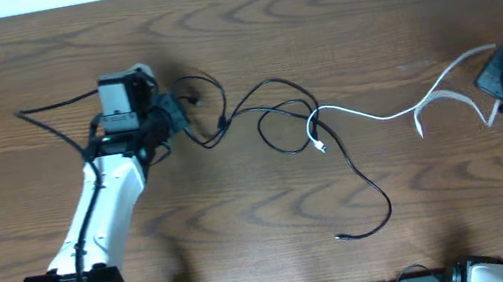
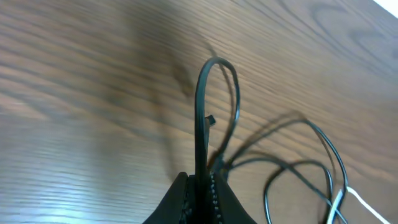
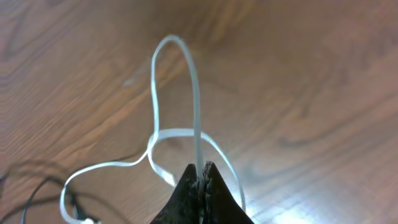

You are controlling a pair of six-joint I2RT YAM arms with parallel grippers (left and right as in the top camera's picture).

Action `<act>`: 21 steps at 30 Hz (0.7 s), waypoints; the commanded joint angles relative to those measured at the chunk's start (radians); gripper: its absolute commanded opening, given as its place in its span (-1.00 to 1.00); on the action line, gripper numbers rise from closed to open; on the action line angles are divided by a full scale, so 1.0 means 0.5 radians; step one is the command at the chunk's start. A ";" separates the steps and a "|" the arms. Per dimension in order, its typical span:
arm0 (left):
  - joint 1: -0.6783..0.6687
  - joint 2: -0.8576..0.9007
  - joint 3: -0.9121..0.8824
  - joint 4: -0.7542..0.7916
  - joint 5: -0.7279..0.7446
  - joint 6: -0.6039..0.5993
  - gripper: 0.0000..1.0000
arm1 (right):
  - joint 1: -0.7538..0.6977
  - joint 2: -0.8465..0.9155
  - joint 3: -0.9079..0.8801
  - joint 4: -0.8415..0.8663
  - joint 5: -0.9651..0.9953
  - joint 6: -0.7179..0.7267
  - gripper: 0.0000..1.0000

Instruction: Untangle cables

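Left claw (image 2: 199, 180) clenched on the black cable (image 2: 199, 118) toward the worktop's (image 1: 213, 26) left edge; right claw (image 3: 200, 173) clamped on the white cable (image 3: 198, 106) at the right edge; set apart, seemingly to pull the mid-worktop crossing open.

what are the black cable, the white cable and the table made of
The black cable: likely rubbery plastic sheath, slightly glossy; bends into smooth loops. The white cable: looks like flat matte plastic; ribbon-like strand. The table: wood or wood-look laminate; grain lines, faint sheen.
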 commanded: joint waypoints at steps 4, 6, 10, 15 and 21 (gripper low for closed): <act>-0.259 -0.021 0.001 0.030 0.033 0.013 -0.83 | 0.259 0.005 0.045 0.117 -0.038 -0.134 -0.98; -0.330 -0.021 0.001 0.039 0.033 0.011 -0.83 | 0.337 0.023 0.044 0.170 -0.066 -0.180 -0.98; -0.477 -0.021 0.001 0.077 0.040 -0.042 -0.82 | 0.500 0.088 0.044 0.294 -0.171 -0.243 -0.98; -0.622 -0.021 0.001 0.160 0.117 -0.110 -0.82 | 0.659 0.217 0.044 0.394 -0.245 -0.345 -0.98; -0.789 -0.021 0.001 0.272 0.169 -0.123 -0.82 | 0.810 0.463 0.044 0.442 -0.221 -0.367 -0.97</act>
